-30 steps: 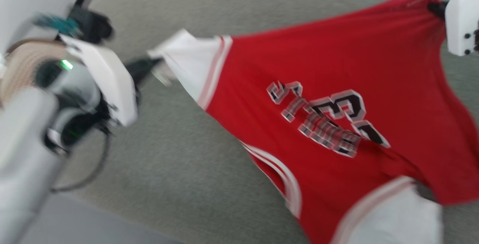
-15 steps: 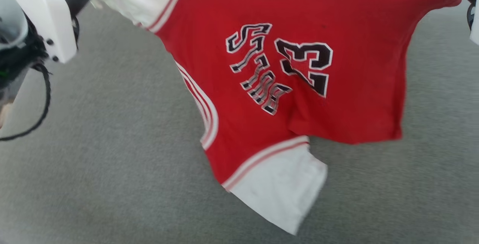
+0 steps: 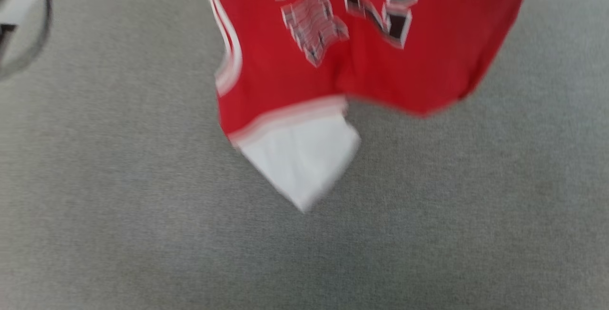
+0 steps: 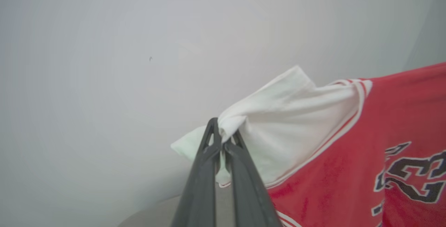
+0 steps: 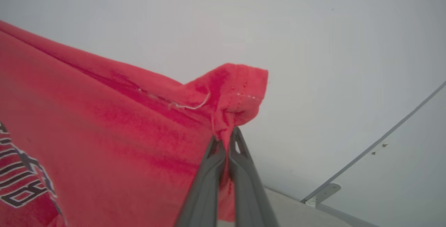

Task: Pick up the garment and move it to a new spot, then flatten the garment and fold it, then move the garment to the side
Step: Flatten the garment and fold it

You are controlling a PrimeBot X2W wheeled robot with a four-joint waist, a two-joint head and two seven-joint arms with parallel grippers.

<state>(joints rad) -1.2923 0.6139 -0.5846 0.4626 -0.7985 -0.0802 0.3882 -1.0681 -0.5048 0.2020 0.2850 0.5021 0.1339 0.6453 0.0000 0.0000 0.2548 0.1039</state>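
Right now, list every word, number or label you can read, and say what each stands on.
"23": black, white-outlined number on the red garment, left wrist view, cut by the picture's edge.
Striped lettering beside it: too blurred in the head view, cut off in the right wrist view; unreadable.
No other text.

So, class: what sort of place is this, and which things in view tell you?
Probably a plain indoor test room: a grey fabric-covered surface, bare white wall, and a red jersey held up by the left gripper and right gripper.
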